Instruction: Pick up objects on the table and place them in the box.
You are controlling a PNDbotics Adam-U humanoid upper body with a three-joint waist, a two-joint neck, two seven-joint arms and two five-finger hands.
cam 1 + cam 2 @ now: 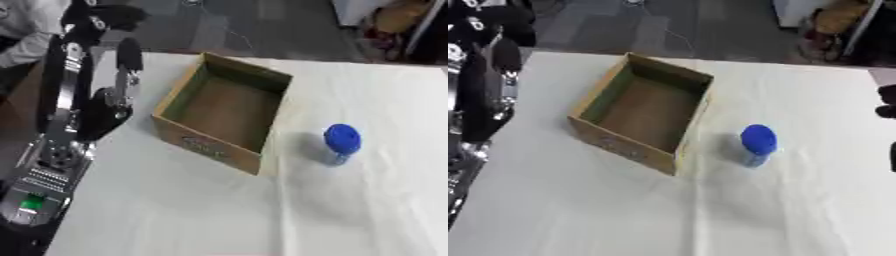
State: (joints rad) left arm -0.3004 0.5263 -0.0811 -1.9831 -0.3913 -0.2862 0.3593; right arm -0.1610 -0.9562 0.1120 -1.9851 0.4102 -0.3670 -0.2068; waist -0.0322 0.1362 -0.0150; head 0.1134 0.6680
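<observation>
The bottle [340, 143] with a blue cap stands upright on the white surface [192, 210], just beside the empty box [223, 112] at its 3 o'clock. The right hand [887, 107], barely visible at the right edge, is nearer; its fingers cannot be made out. The left hand [96, 20] sits at 10 o'clock, its fingers open and empty.

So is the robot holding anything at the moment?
Nothing that can be seen. The blue-capped bottle stands alone on the white table, beside the empty cardboard box. Only a dark sliver of the right robot hand shows.
</observation>
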